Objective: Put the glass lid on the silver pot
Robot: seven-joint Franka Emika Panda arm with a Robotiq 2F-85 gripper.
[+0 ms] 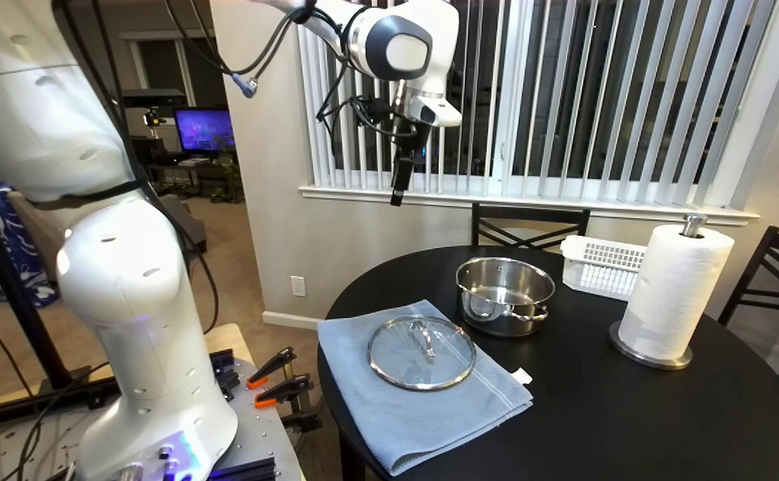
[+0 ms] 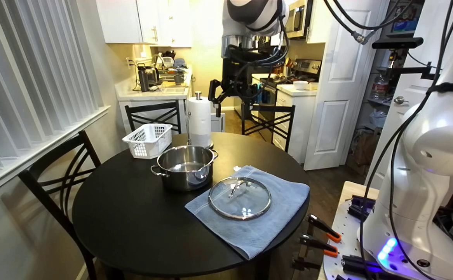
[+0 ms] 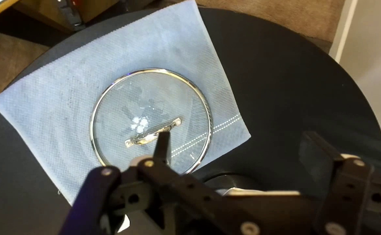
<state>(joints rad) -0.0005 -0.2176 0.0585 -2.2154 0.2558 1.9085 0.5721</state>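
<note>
The glass lid [image 1: 421, 354] has a metal rim and a metal loop handle, and lies flat on a folded blue cloth [image 1: 453, 421]. It also shows in an exterior view [image 2: 240, 198] and the wrist view [image 3: 144, 101]. The silver pot [image 1: 500, 314] stands uncovered on the black table beside the cloth, also in an exterior view [image 2: 187, 177]. In the wrist view only a bit of the pot [image 3: 224, 182] shows behind the gripper. My gripper [image 3: 238, 140] is open and empty, high above the table. It shows in both exterior views [image 1: 397, 197] [image 2: 234, 111].
A paper towel roll [image 1: 677, 290] on a stand and a white basket [image 1: 603, 267] stand beyond the pot on the round table [image 2: 141, 225]. Dark chairs [image 2: 67, 182] surround the table. A window with blinds [image 1: 563, 100] is behind the arm.
</note>
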